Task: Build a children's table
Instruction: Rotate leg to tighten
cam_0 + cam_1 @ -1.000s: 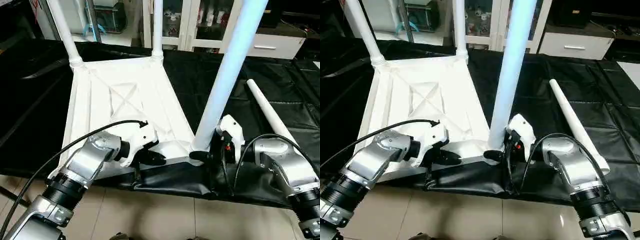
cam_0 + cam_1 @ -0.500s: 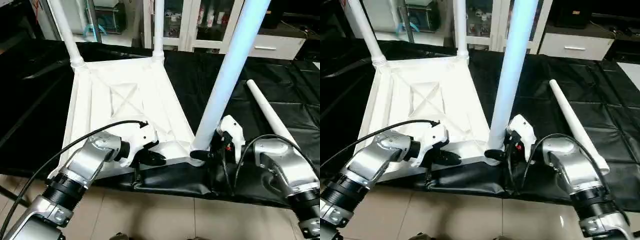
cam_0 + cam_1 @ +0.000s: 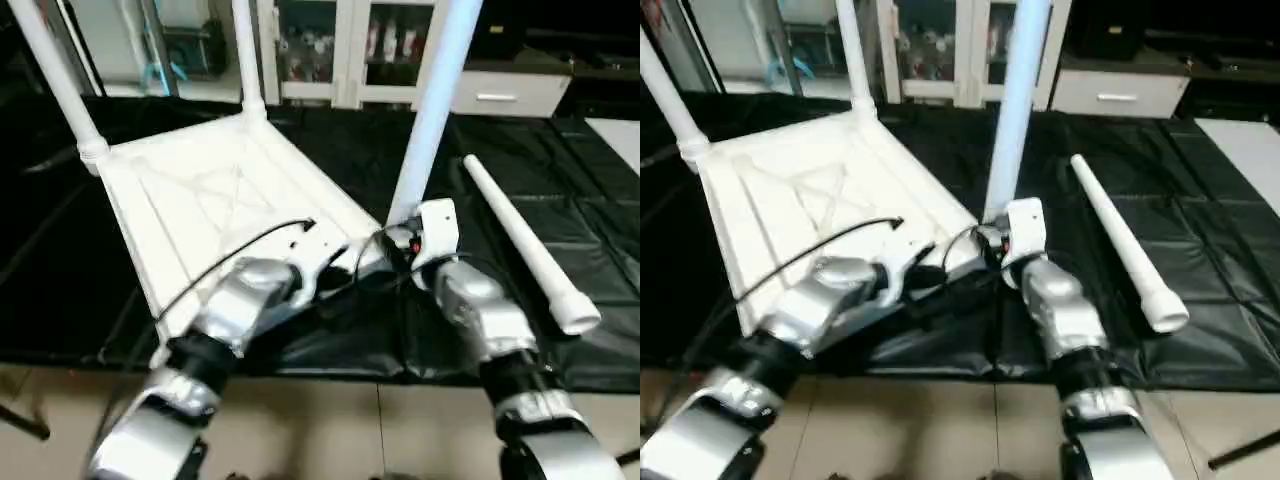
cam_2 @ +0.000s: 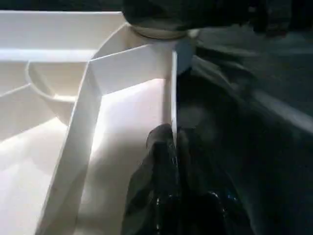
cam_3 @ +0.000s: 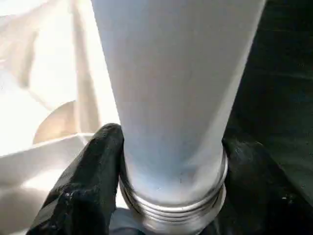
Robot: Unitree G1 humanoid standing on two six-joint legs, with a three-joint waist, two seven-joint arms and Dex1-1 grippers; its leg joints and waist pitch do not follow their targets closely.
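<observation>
An upturned white plastic rectangular tabletop with a ribbed, X-braced underside [image 3: 215,200] lies on a large work table draped in black cloth [image 3: 590,215]. Three long tapered white tube legs stand up from its corner sockets: two at the far corners [image 3: 60,85] [image 3: 245,55] and one at the near corner on the robot's right [image 3: 435,100].

The robot's right gripper [image 5: 171,196] clasps the base of that near leg, one black finger [image 5: 85,181] on each side of the tube, just above its threaded collar. The leg's long axis runs straight up from the gripper, so any turning or pressing would act about that upright line.

The left gripper [image 4: 166,156] is pinched shut on the thin upright rim wall of the tabletop's near edge, apparently steadying it.

The fourth white tapered tube leg [image 3: 520,240] lies loose on the black cloth to the right of the tabletop, well apart from both grippers. Its long axis runs away from the robot, with the wide collared end nearest. The right arm is the nearer to it. The empty socket is at the near left corner, so the leg would likely have to cross in front of the standing one.

Beyond the table stand glass-fronted cabinets [image 3: 330,45] and a white drawer unit [image 3: 510,90]. Pale floor tiles [image 3: 400,430] show below the table edge.
</observation>
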